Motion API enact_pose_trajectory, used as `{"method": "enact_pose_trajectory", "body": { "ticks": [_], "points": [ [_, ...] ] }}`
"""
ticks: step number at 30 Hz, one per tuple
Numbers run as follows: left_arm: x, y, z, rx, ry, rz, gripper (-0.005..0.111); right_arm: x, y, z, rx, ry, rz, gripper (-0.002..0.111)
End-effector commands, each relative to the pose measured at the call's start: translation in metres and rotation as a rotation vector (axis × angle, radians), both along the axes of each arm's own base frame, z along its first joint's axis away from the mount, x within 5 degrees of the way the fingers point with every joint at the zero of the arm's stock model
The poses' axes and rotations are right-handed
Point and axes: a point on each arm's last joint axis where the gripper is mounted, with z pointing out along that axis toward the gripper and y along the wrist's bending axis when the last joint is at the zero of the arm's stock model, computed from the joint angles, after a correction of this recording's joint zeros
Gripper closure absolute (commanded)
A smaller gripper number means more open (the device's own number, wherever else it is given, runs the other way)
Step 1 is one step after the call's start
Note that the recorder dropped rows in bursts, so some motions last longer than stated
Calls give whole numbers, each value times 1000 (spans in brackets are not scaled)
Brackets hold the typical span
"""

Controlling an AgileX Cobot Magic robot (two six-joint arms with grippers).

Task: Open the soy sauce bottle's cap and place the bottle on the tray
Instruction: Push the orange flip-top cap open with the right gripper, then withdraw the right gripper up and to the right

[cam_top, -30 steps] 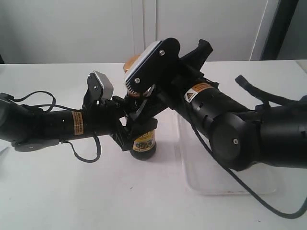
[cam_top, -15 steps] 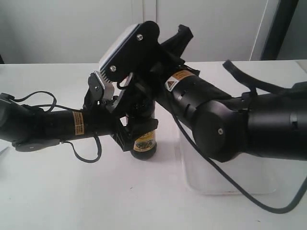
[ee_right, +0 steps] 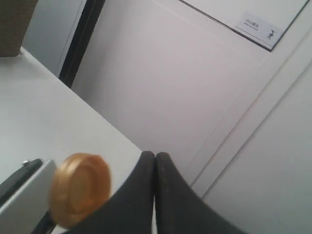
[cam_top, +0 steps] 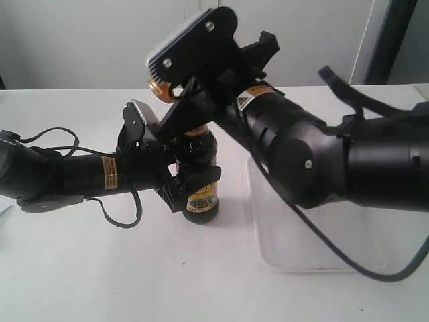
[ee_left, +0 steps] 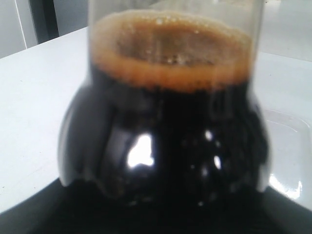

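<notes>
In the exterior view the soy sauce bottle (cam_top: pixel 201 198) stands upright on the table with my left gripper (cam_top: pixel 177 190) shut round its body. The left wrist view is filled by the bottle (ee_left: pixel 165 141), dark liquid under a foamy brown ring. The golden-orange cap (cam_top: pixel 155 87) shows beside my right gripper (cam_top: pixel 167 117), above the bottle's orange collar (cam_top: pixel 198 131). In the right wrist view the right gripper (ee_right: pixel 155 156) is shut, fingers pressed together with nothing between them, and the cap (ee_right: pixel 80 187) lies against the outer side of one finger. The white tray (cam_top: pixel 315 251) lies right of the bottle.
The right arm's thick black body (cam_top: pixel 348 161) and its cable hang over the tray. The left arm (cam_top: pixel 74 178) lies low across the table's left side. A wall stands behind the table's far edge. A corner of the tray (ee_left: pixel 287 146) shows past the bottle.
The right gripper lifted from the bottle's top and swung. The golden cap now shows left of the wrist camera housing and the collar is uncovered. Bottle and left arm stayed put.
</notes>
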Motion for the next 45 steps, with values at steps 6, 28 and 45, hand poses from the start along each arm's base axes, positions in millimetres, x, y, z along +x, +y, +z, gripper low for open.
{"method": "enact_pose_trajectory", "body": {
  "ticks": [6, 28, 45],
  "points": [
    [-1, -2, 2, -15, -3, -7, 106, 28, -55, 19, 135, 142, -143, 108],
    [0, -2, 2, -18, -2, -4, 106, 26, -127, -24, -413, 694, 13, 108],
    [0, -2, 2, -23, 14, -1, 107, 31, -206, -31, -250, 1026, -416, 108]
  ]
}}
